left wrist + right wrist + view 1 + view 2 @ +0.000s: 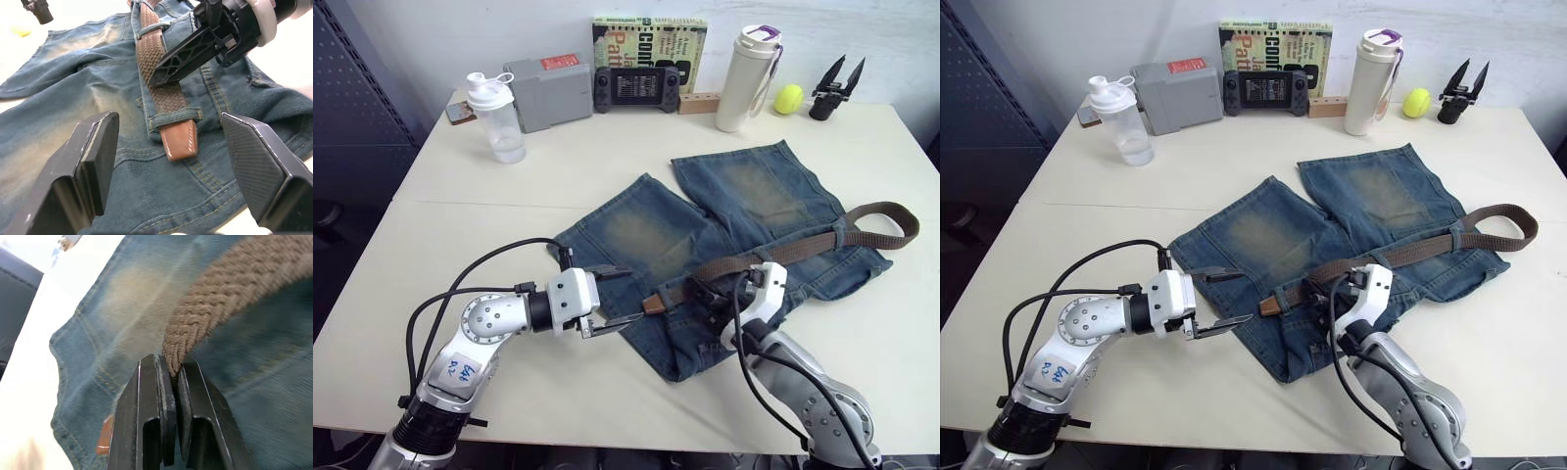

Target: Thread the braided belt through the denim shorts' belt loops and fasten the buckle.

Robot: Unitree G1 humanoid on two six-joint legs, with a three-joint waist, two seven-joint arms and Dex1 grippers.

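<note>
**Belt tip poking out of the end loop**

So, containers first: a clear shaker bottle and a tall white flask stand capped at the back of the bench; can't tell what's in the flask. Also back there: a grey box, a handheld console, a book, a tennis ball.

The denim shorts lie flat mid-bench. The braided belt runs along the waistband, its tapered tip just past a belt loop.

The right gripper has its fingers pinched tight on the braid. The left gripper sits wide open, holding nothing, either side of that tip.
</note>
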